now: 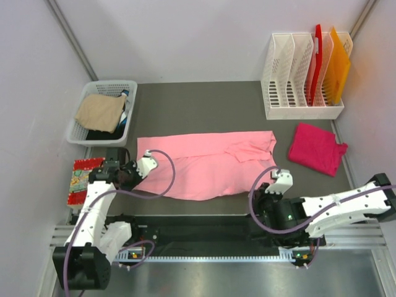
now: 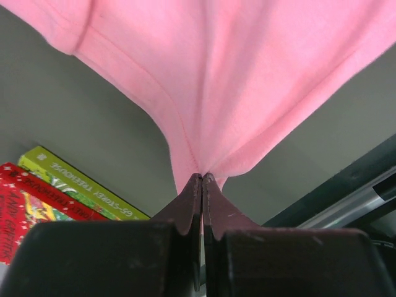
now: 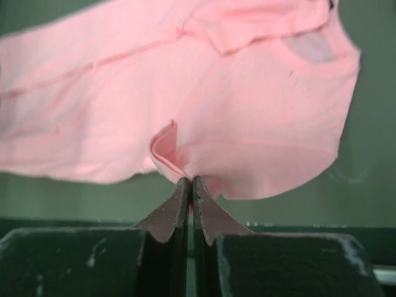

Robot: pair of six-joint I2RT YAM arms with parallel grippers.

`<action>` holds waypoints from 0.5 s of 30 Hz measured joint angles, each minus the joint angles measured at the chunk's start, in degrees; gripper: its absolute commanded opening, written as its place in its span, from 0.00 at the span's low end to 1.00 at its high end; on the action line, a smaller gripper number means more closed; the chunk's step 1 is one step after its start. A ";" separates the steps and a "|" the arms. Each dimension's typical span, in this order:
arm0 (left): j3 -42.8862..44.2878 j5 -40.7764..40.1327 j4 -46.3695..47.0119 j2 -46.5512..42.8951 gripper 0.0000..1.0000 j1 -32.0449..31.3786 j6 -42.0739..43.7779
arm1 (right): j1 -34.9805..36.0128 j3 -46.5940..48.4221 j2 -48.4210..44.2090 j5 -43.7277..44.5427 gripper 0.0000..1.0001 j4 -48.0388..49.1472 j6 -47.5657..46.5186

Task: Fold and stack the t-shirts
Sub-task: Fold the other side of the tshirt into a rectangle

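Both arms are down at the pink t-shirt (image 1: 204, 164), which lies stretched out long across the middle of the dark table (image 1: 198, 102), just ahead of the two arm bases. The left gripper (image 2: 202, 178) is clamped tight on the shirt's left end, and in its wrist view the cloth fans out from the pinch in taut folds. Over on the other side, the right gripper (image 3: 189, 181) is squeezed closed on the near hem at the right end, with a small curl of fabric bunched just beside its tips. The collar end sits on the right, one sleeve folded over the body.

The magenta t-shirt (image 1: 317, 147) lies folded on the table off to the right, apart from the pink one and just in front of the white rack (image 1: 303, 111) holding red and orange folders (image 1: 328, 68). At the far left, a white basket (image 1: 77, 135) carries a tan cloth (image 1: 99, 111). Some colourful books (image 1: 83, 179) lie beside the left arm.
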 measured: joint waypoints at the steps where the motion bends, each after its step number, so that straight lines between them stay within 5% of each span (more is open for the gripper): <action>1: 0.48 0.11 0.26 0.42 0.00 0.00 -0.09 | -2.29 0.92 -0.61 0.96 0.00 -0.02 -1.62; 8: 5.86 1.77 5.95 3.10 0.00 0.00 -5.11 | -17.92 6.88 -5.92 6.25 0.00 2.29 -20.68; 15: 7.93 3.54 9.66 6.69 0.00 0.00 -8.98 | -35.54 7.41 -6.64 3.02 0.00 21.92 -50.93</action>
